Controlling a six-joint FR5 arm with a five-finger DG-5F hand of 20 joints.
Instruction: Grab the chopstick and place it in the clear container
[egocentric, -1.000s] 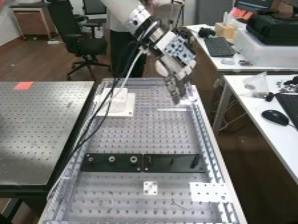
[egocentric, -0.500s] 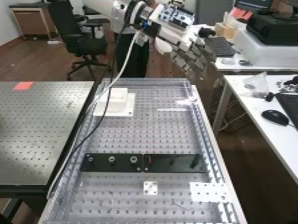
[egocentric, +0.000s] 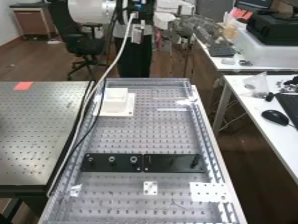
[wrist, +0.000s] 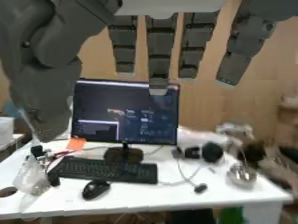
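Observation:
In the high view the hand (egocentric: 201, 27) is raised beyond the bench's far end, near the back desk. Its fingers are spread and straight, with nothing held. The wrist view shows the hand (wrist: 159, 50) with fingers extended and the thumb off to one side. A thin pale strip (egocentric: 171, 109), possibly the chopstick, lies crosswise near the far end of the perforated bench. On a white plate beside it sits a pale, box-like thing (egocentric: 116, 99); whether this is the clear container I cannot tell.
Transparent walls (egocentric: 211, 150) edge the bench. Black plates (egocentric: 174, 162) cross its middle, with a white perforated plate (egocentric: 209, 192) nearer. A metal table (egocentric: 43, 130) stands at left. In the wrist view, a monitor (wrist: 124, 112), keyboard (wrist: 106, 170) and mouse (wrist: 95, 189) are on a desk.
From low over the bench's far end, the hand has risen and moved back and right, away from the pale strip. The cables have shifted with the arm; the strip lies where it was.

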